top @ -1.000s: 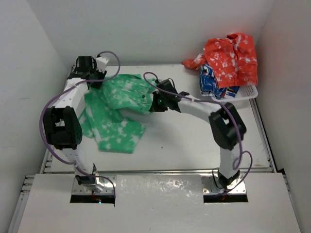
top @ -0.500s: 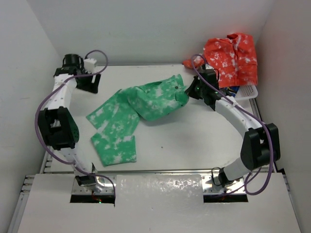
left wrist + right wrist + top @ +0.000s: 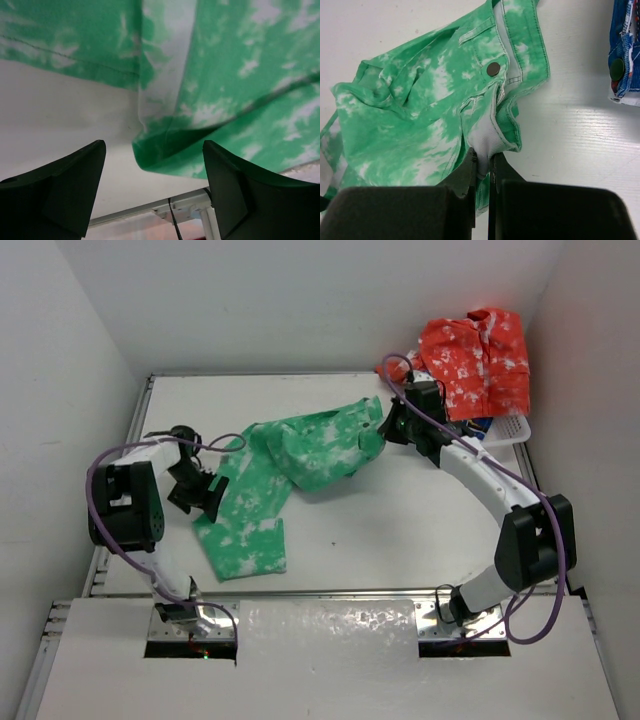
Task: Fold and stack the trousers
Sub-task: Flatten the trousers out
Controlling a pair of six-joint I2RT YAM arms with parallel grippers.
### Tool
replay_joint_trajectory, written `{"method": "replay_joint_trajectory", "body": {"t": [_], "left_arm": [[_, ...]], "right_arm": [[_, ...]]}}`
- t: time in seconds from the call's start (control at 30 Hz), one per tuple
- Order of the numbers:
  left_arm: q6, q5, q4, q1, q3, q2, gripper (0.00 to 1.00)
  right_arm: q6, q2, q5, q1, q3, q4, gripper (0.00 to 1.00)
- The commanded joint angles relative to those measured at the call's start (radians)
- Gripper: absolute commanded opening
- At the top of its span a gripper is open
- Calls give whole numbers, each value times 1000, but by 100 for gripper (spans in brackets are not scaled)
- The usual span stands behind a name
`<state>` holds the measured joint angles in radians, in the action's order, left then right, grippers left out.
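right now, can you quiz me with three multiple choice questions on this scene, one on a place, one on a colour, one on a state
1. Where does the basket stand?
A. far right of the table
B. near left corner
C. dead centre

2. The garment on top of the basket is
A. black
B. orange-red with white
C. yellow

3. The right gripper is
A. wide open
B. out of view
C. shut on the trousers

Answers: 1 A, its white rim shows at the far right edge. 2 B, the top view shows that colour. 3 C, the right wrist view shows its fingers pinching green cloth.
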<state>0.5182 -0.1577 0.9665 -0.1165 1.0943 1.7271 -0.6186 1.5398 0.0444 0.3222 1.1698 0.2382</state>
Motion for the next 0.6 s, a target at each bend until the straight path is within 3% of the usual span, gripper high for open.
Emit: {"method": "replay_joint_trajectory", "body": {"t": [0.0, 0.1, 0.2, 0.23, 0.27, 0.4, 0.57], "left_arm": [[-7, 90, -67, 18, -2, 51, 75], [-1, 150, -80, 6, -46, 77, 64], [9, 109, -87, 5, -68, 77, 38], [9, 74, -84, 0, -59, 80, 7], [9, 63, -84, -2, -50, 84, 0], [17, 127, -107, -41, 74, 92, 0], [78, 290, -124, -101, 503, 91, 0]], "right_arm": [[34, -43, 32, -3, 54, -22, 0], [48, -52, 49, -2, 51, -23, 0], [69, -49, 61, -3, 57, -19, 0], [69, -43, 61, -8, 62, -17, 0], [69, -38, 60, -21, 67, -11, 0], [88, -6, 29, -60, 148, 12, 0], [149, 28, 22, -86, 293, 82, 0]]}}
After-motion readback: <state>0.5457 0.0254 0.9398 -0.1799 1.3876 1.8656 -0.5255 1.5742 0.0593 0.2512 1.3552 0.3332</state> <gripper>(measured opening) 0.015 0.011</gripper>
